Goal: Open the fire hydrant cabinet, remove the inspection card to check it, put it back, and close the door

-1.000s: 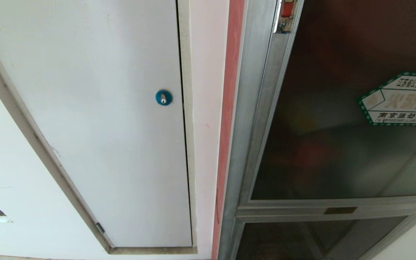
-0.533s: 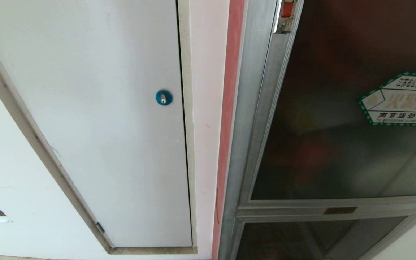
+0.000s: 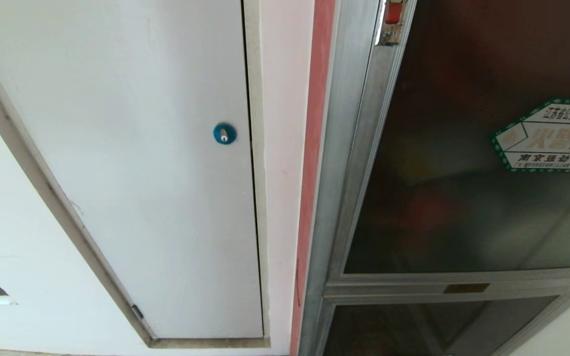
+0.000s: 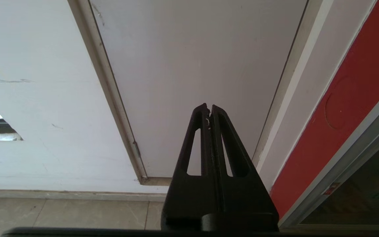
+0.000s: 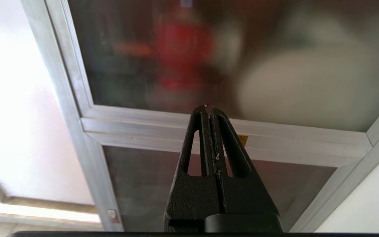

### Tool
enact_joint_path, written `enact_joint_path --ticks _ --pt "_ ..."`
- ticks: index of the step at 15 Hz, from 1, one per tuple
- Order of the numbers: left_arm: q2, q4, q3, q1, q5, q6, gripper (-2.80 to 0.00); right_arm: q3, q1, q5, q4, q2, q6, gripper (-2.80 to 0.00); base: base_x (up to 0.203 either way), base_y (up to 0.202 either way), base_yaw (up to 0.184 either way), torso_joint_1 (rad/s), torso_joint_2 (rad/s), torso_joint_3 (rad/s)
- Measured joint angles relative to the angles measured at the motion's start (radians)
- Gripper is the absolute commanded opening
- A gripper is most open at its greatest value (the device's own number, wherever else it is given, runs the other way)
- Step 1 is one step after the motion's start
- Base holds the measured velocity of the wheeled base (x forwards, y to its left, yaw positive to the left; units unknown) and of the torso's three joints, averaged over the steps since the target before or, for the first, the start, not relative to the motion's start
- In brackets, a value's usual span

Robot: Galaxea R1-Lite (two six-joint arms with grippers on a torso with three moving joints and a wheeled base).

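Fire hydrant cabinet (image 3: 349, 148) at right of head view, door (image 3: 463, 163) shut, green-bordered sticker (image 3: 552, 136) on the glass. Blurry red and white shapes behind it, probably valve and hose. Right claw (image 5: 208, 107) pinched together, facing the door's bottom rail. Left claw (image 4: 208, 106) also closed, facing white panel (image 4: 196, 65).
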Motion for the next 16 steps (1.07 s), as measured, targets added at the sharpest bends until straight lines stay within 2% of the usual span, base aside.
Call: enact_joint_path --ticks 7,16 --pt "0.000 0.000 0.000 0.000 0.000 0.000 -2.80 0.151 0.000 0.000 -0.080 -0.009 -0.030 -2.80 0.000 0.000 0.000 0.000 0.00 0.000" --pt "0.000 0.000 0.000 0.000 0.000 0.000 -2.80 0.196 0.001 -0.034 -0.036 -0.009 -0.029 -2.80 0.000 0.000 0.000 0.000 0.00 0.000"
